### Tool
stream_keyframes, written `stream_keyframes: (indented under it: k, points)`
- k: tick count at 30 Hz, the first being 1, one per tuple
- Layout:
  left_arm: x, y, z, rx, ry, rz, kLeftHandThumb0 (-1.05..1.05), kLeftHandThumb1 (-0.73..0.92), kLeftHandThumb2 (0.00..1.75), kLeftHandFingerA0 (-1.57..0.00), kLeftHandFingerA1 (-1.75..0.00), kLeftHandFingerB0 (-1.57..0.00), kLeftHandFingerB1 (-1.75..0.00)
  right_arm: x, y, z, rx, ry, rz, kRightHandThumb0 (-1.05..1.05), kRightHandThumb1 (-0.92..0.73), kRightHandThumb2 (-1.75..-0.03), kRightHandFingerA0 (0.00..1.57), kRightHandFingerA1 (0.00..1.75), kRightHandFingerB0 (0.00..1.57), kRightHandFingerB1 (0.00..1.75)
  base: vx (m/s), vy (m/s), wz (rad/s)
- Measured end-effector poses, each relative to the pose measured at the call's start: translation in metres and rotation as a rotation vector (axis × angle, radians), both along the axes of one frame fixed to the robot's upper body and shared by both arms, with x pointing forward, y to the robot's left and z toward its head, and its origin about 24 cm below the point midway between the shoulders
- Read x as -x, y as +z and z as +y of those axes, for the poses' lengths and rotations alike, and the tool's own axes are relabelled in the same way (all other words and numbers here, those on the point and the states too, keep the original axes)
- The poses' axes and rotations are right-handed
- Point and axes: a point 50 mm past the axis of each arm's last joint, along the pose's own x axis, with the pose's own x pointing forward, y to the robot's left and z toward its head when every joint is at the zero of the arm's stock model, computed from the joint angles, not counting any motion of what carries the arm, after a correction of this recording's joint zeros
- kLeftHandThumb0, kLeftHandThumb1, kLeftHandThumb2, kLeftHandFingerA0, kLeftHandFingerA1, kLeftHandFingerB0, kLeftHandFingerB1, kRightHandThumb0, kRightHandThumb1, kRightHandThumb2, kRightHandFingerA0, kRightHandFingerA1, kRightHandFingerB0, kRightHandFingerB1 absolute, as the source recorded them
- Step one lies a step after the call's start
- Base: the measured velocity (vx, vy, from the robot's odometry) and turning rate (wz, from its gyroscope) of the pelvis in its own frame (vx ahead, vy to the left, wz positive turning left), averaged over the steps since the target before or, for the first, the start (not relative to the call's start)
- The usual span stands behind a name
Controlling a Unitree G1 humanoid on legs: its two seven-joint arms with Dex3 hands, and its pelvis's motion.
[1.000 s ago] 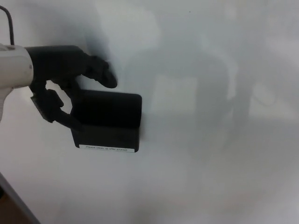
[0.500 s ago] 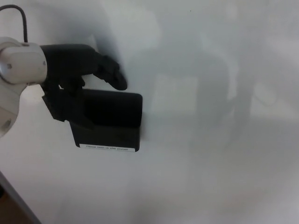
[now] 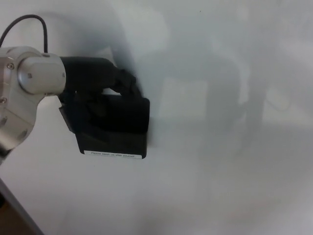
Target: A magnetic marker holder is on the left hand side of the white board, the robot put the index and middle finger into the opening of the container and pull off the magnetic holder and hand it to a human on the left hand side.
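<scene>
Whiteboard [image 3: 220, 186] fills pretty much the whole head view, glossy white with soft grey reflections and shadows smeared across the middle and right side (nothing sharp enough to say what they are). Stuck flat on the left part of the board is the black marker holder [image 3: 120, 134], a boxy thing with rounded corners and a thin white label strip [image 3: 112, 154] along its bottom edge; the print on the strip is too small to read. The left hand [image 3: 95, 95] comes in from the picture's left on a silver-grey wrist [image 3: 34, 81], and it sits right over the holder's upper left corner, covering that part of it. Black on black makes it hard to pick apart, but the fingers [image 3: 128, 83] look curled and bunched together at the holder's top edge, where the opening would be; whether they're actually inside it or just resting on the rim I can't tell, so I can't say if it's really gripping. A thin dark cable [image 3: 29, 18] loops up over the wrist near the top left corner. Down in the bottom left there's a darker strip, the board's edge [image 3: 14, 208] with something brownish beyond it.
</scene>
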Motion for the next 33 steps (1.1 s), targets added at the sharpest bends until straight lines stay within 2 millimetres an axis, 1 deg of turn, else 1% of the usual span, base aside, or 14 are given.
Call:
stream_keyframes:
  k: [1, 3, 6, 7, 11, 16, 20, 21, 23, 25, 28, 29, 30, 33]
  points:
    - [0.001, -0.001, 0.000, 0.000, 0.000, 0.003, -0.80, 0.48, 0.83, 0.00, -0.01, -0.10, -0.15, 0.000, 0.000, 0.000, 0.000, 0.000, 0.000, -0.57, -0.81, -0.66, 0.24, 0.31, 0.18, 0.28, 0.00, 0.000, 0.00]
    - [0.002, -0.005, 0.000, -0.001, 0.003, 0.013, -0.79, 0.49, 0.82, 0.00, -0.01, -0.12, -0.15, 0.000, 0.000, 0.000, 0.001, 0.001, 0.000, -0.58, -0.80, -0.65, 0.22, 0.31, 0.18, 0.28, 0.00, 0.000, 0.00]
    - [0.004, -0.006, 0.000, -0.003, 0.005, 0.012, -0.77, 0.47, 0.79, 0.00, -0.01, -0.11, -0.13, -0.001, 0.000, 0.000, 0.000, 0.001, -0.002, -0.60, -0.80, -0.65, 0.27, 0.32, 0.19, 0.28, 0.00, 0.000, 0.00]
    - [0.005, -0.006, 0.001, -0.004, 0.005, 0.011, -0.73, 0.45, 0.78, 0.00, -0.06, -0.10, -0.17, -0.001, 0.000, 0.000, 0.000, 0.001, -0.002, -0.60, -0.80, -0.65, 0.26, 0.31, 0.19, 0.28, 0.00, 0.000, 0.00]
    - [0.006, -0.012, 0.002, -0.009, 0.022, 0.041, -0.72, 0.44, 0.78, 0.00, -0.07, -0.10, -0.18, -0.001, 0.000, 0.000, 0.001, 0.003, -0.002, -0.59, -0.80, -0.65, 0.27, 0.31, 0.19, 0.28, 0.00, 0.000, 0.00]
    - [0.007, -0.024, 0.008, -0.012, 0.070, 0.118, -0.79, 0.49, 0.85, -0.02, -0.12, -0.07, -0.15, -0.001, 0.000, 0.000, 0.002, 0.005, -0.003, -0.59, -0.81, -0.65, 0.25, 0.30, 0.19, 0.28, 0.00, 0.000, 0.00]
    - [0.008, -0.032, 0.011, -0.044, 0.089, 0.183, -0.75, 0.47, 0.85, -0.04, -0.21, -0.06, -0.15, -0.003, 0.001, 0.000, 0.001, 0.004, -0.007, -0.60, -0.80, -0.65, 0.25, 0.30, 0.20, 0.28, 0.00, 0.000, 0.00]
    - [0.008, -0.033, 0.012, -0.050, 0.093, 0.197, -0.74, 0.57, 0.58, -0.08, -0.28, -0.01, -0.23, -0.003, 0.001, 0.000, 0.000, 0.002, -0.008, -0.59, -0.80, -0.65, 0.24, 0.31, 0.19, 0.28, 0.00, 0.000, 0.00]
    - [0.007, -0.034, 0.013, -0.058, 0.103, 0.219, -0.77, 0.56, 0.59, -0.11, -0.29, -0.04, -0.20, -0.003, 0.001, 0.000, -0.002, -0.003, -0.009, -0.59, -0.81, -0.65, 0.25, 0.30, 0.19, 0.28, 0.00, 0.000, 0.00]
    - [0.006, -0.034, 0.013, -0.065, 0.114, 0.239, -0.75, 0.56, 0.57, -0.13, -0.30, -0.02, -0.21, -0.004, 0.002, -0.001, -0.005, -0.006, -0.011, -0.60, -0.81, -0.65, 0.26, 0.30, 0.19, 0.28, 0.00, 0.000, 0.00]
    - [0.005, -0.036, 0.015, -0.074, 0.126, 0.264, -0.77, 0.58, 0.58, -0.16, -0.32, -0.02, -0.21, -0.004, 0.002, -0.001, -0.004, -0.004, -0.011, -0.59, -0.81, -0.65, 0.26, 0.30, 0.20, 0.29, 0.00, 0.000, 0.00]
    - [0.004, -0.037, 0.015, -0.078, 0.131, 0.278, -0.78, 0.47, 0.82, -0.10, -0.42, -0.04, -0.16, -0.004, 0.002, 0.000, -0.004, -0.003, -0.011, -0.59, -0.81, -0.65, 0.28, 0.31, 0.19, 0.29, 0.00, 0.000, 0.00]
    - [0.003, -0.038, 0.015, -0.080, 0.132, 0.289, -0.80, 0.46, 0.75, -0.07, -0.39, -0.04, -0.17, -0.004, 0.002, 0.000, -0.003, -0.003, -0.011, -0.59, -0.81, -0.65, 0.28, 0.31, 0.19, 0.29, 0.00, 0.000, 0.00]
    - [-0.001, -0.037, 0.015, -0.080, 0.139, 0.314, -0.81, 0.47, 0.78, -0.10, -0.41, -0.07, -0.16, -0.006, 0.002, 0.000, -0.002, -0.001, -0.016, -0.59, -0.81, -0.65, 0.27, 0.31, 0.19, 0.29, 0.00, 0.000, 0.00]
